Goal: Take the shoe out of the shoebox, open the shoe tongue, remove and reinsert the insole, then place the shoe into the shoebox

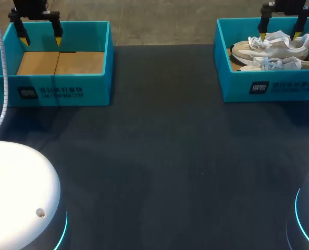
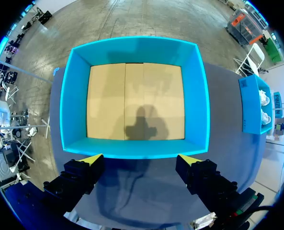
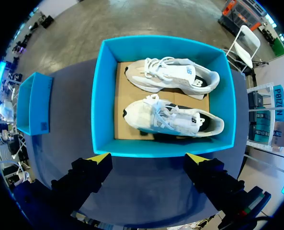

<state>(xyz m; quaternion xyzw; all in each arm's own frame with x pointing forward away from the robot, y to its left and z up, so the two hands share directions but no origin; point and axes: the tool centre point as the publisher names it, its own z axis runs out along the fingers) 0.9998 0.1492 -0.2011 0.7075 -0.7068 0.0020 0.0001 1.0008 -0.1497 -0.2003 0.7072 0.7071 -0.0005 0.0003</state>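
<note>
Right jaws are spread wide and nothing is held in them; they hang above an open teal cardboard shoebox (image 3: 102, 100) set on the dark surface (image 1: 159, 156). Two pale grey-and-white lace-up sneakers are carried in it, side by side, below and just ahead of the yellow tips. The nearer sneaker (image 3: 173, 120) is found just past the box wall closest to the tips, with the farther sneaker (image 3: 170, 76) beyond it. Both long axes run parallel to the line joining the two tips (toes toward the side where the other box stands), so a closing stroke would be made along a shoe's length. A wrist turn is therefore judged necessary before the upper can be pinched across its width. Left jaws are likewise held wide and unloaded, over a second teal box (image 2: 70, 105) with a brown card floor, well apart from the sneakers. The pick is best left to the right jaws.
</note>
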